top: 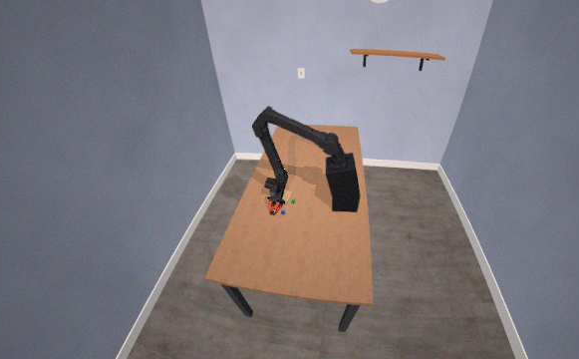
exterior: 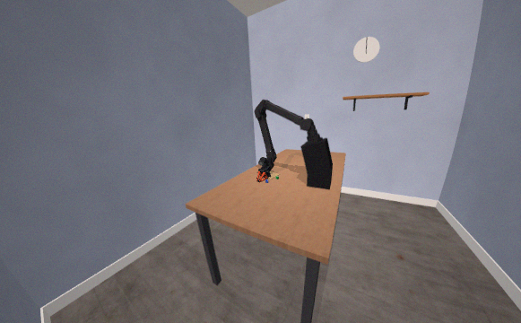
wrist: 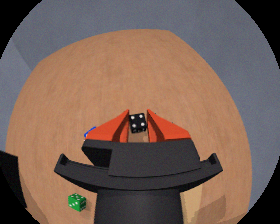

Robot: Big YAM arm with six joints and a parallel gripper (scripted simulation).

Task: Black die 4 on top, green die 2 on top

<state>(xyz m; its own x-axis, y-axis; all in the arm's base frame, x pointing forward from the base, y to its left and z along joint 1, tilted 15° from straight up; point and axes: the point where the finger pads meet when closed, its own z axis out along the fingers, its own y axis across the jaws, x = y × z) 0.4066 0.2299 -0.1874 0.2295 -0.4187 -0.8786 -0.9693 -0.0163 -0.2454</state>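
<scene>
Black cubic die with white pips point(top: 272, 213) point(exterior: 258, 180) point(wrist: 137, 121) sits released between parted orange plastic fingers point(top: 278, 205) point(exterior: 262, 176), which should widen evenly before rising straight.

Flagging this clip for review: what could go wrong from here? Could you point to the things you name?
The black die point(wrist: 138, 122) point(top: 272, 213) lies off the mat point(top: 287, 195) point(exterior: 275, 175) point(wrist: 192, 200), four pips facing the wrist camera; carrying it there could lose that face. It sits narrowly between the parted fingers of the gripper point(top: 274, 209) point(exterior: 260, 178) point(wrist: 138, 114), so a sideways move might tip it. The blue die point(top: 283, 212) point(exterior: 266, 181) is close by and could get rolled.
</scene>
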